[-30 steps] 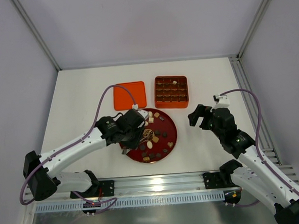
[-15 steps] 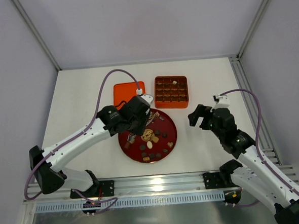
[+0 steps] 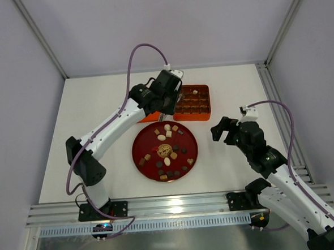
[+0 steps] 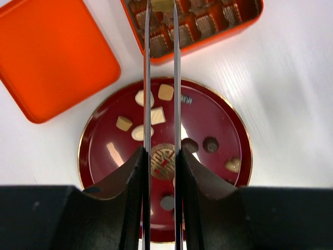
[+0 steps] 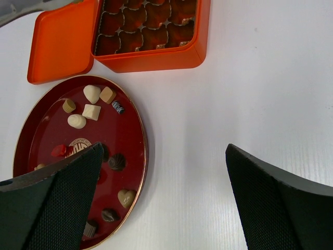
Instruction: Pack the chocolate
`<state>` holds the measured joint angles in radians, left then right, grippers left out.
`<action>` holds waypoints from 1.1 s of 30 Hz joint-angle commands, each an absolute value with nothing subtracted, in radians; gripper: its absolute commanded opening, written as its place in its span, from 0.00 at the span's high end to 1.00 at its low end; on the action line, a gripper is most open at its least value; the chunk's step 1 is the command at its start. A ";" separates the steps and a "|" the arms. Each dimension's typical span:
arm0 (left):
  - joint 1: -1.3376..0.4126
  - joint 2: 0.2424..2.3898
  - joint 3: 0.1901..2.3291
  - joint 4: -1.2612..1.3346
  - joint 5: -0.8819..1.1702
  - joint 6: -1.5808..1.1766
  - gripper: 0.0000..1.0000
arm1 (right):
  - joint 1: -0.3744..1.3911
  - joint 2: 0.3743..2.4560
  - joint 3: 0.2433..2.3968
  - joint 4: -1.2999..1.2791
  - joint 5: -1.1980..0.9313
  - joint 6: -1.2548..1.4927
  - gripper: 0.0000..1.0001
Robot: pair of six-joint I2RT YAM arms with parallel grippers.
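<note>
Several chocolates (image 3: 167,158) in dark brown, tan and cream lie scattered on the round dark-red plate (image 3: 196,151). Behind it stands the square orange box (image 3: 192,118) with its brown grid insert; one cream piece (image 3: 195,92) sits in a back cell. My left gripper (image 3: 176,100) hangs over the box's left side, its thin blades shut on a tan chocolate (image 4: 162,4) at the top edge of the left wrist view. Right of the plate, my right gripper (image 5: 164,151) stands wide open over bare table, holding nothing.
The orange lid (image 4: 52,57) lies flat to the left of the box, partly under the left arm in the top view. White walls and metal rails frame the table. The plate's rim (image 5: 140,156) reaches close to the right gripper's left finger.
The left arm has swung from the plate's left side back to the box, carrying the piece between its blades. The right arm has stayed put.
</note>
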<state>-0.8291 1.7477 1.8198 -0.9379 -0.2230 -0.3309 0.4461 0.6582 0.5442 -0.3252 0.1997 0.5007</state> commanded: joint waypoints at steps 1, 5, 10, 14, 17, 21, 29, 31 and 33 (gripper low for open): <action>-0.789 1.819 1.939 -0.930 -0.215 -0.291 0.76 | 0.449 0.638 0.568 -0.316 0.218 0.506 0.00; -0.756 1.905 2.008 -0.928 -0.199 -0.281 0.76 | 0.449 0.638 0.577 -0.325 0.212 0.508 0.00; -0.735 2.003 2.072 -0.931 -0.183 -0.273 0.77 | 0.449 0.632 0.583 -0.336 0.213 0.503 0.00; -0.733 2.032 2.083 -0.928 -0.184 -0.267 0.77 | 0.449 0.623 0.584 -0.345 0.221 0.499 0.00; -0.732 2.046 2.089 -0.931 -0.192 -0.265 0.77 | 0.449 0.621 0.583 -0.351 0.224 0.499 0.00; -0.724 2.051 2.089 -0.936 -0.198 -0.261 0.77 | 0.449 0.623 0.581 -0.348 0.221 0.500 0.00; -0.719 2.060 2.088 -0.942 -0.206 -0.258 0.76 | 0.449 0.630 0.587 -0.345 0.218 0.495 0.00; -0.721 2.062 2.089 -0.940 -0.207 -0.256 0.74 | 0.448 0.630 0.589 -0.347 0.218 0.497 0.00; -0.719 2.065 2.091 -0.939 -0.209 -0.256 0.72 | 0.449 0.630 0.589 -0.347 0.216 0.495 0.00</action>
